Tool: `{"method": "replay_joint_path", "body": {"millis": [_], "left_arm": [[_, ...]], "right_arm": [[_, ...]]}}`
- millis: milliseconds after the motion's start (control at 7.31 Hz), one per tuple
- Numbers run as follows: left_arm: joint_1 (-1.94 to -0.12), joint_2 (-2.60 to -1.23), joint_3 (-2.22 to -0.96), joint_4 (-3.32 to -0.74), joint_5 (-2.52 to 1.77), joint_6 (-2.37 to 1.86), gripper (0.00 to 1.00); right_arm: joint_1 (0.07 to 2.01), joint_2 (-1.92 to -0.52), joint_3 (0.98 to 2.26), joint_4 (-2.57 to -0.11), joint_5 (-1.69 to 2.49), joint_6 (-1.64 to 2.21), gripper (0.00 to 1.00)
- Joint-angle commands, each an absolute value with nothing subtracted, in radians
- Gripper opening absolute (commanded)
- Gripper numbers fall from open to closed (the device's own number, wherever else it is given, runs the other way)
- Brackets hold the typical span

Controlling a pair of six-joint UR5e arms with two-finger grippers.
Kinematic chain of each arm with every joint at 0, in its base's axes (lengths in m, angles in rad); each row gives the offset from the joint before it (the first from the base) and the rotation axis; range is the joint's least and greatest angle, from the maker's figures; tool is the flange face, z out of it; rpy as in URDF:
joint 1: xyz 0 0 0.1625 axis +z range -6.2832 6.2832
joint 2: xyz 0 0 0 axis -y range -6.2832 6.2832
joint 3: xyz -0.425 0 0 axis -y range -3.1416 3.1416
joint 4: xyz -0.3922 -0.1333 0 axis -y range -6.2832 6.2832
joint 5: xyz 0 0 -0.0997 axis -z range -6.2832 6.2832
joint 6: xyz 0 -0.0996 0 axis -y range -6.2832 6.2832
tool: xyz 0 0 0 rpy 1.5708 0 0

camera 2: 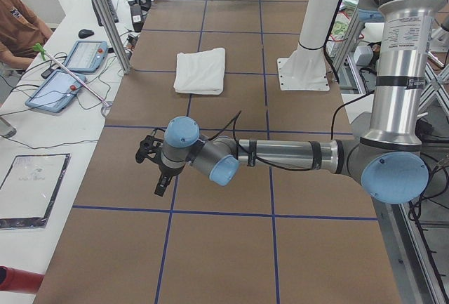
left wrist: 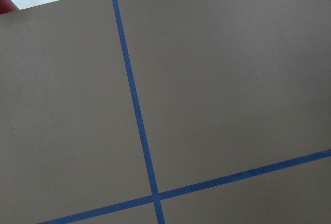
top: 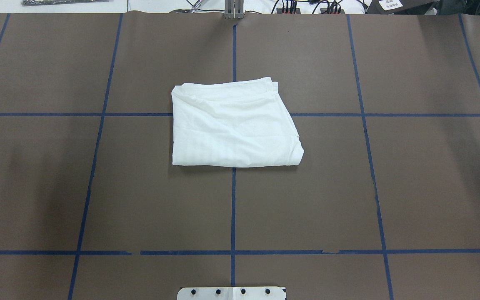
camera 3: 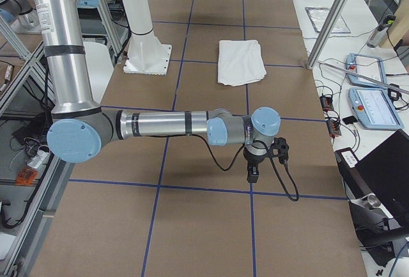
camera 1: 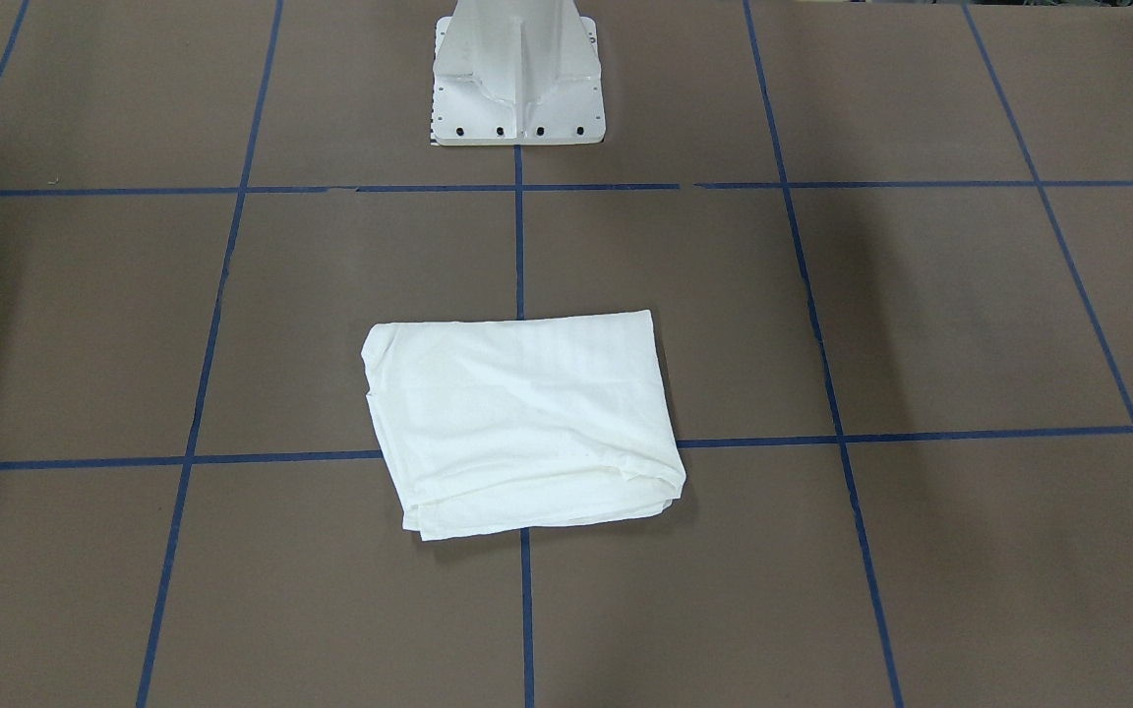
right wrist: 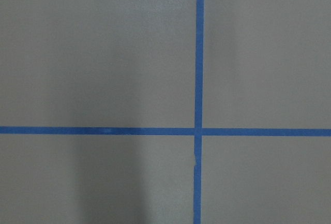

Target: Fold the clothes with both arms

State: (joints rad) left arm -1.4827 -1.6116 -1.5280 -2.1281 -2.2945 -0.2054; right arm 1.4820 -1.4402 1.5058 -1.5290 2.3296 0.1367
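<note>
The clothes are one white shirt (camera 1: 522,423), folded into a compact rectangle on the brown table. It lies near the table's middle (top: 231,125), across the central blue tape line. In the side views the shirt (camera 2: 200,71) (camera 3: 241,61) rests far from both arms. My left gripper (camera 2: 160,186) hangs over bare table well short of the shirt, pointing down. My right gripper (camera 3: 253,174) likewise points down over bare table at the opposite end. Whether either is open or shut, I cannot tell. Both wrist views show brown table and blue tape, the left one also a white bench edge and something red.
The white pedestal base (camera 1: 517,79) stands at the robot's side of the table (top: 231,293). Side benches hold tablets (camera 2: 57,90) and a laptop (camera 3: 383,168). A seated person (camera 2: 17,27) is beside the left-end bench. A metal post (camera 3: 329,24) rises near the shirt.
</note>
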Motion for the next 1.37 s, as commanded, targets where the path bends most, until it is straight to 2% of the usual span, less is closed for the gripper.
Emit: {"method": "replay_joint_path", "body": {"millis": [0,547,1231], "left_arm": [[-1.482,-1.611,-1.531,-2.129,-2.295,-0.203,1.0],[-1.483,-1.612,-1.571,-2.036,-2.298,-0.132,1.0],[-1.482,-1.612,-1.569,-2.046,-2.301,-0.144,1.0]], "right_arm": [[1.482,-1.44,1.508,-1.525,2.344,0.144,1.0],[1.48,-1.437,1.505,-1.525,2.333,0.146,1.0],[1.479,-1.433,1.511,-1.522,2.335,0.147,1.0]]}}
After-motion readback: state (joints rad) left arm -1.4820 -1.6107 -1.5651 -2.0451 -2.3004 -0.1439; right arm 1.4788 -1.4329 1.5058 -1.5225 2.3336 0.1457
